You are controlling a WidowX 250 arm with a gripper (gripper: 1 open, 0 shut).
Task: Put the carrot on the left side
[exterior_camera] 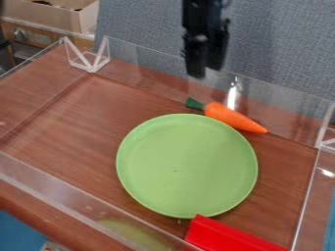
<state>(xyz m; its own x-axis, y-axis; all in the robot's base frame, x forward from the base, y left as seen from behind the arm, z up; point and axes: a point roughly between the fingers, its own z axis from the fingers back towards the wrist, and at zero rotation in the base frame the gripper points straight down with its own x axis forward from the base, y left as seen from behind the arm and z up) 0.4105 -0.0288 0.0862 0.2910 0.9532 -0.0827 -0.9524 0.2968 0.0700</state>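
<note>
Claw (198, 69) hangs from the top centre of the frame, pointing down on its dark arm, blurred, so whether its jaws are spread or closed cannot be told; it holds nothing. Below and right of it, the carrot (234, 116) lies on the wooden table (66, 108), just beside the upper right edge of the green plate (186, 162). A red block (233, 235) sits at the bottom edge; no writing is legible.

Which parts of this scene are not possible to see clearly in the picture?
- Gripper: motion blur hides the fingers' spread.
- Red block: cut off by the bottom edge.
- Clear wall: a glare streak behind the carrot covers part of it.
- Green plate: near rim meets the red block; contact is unclear.
</note>
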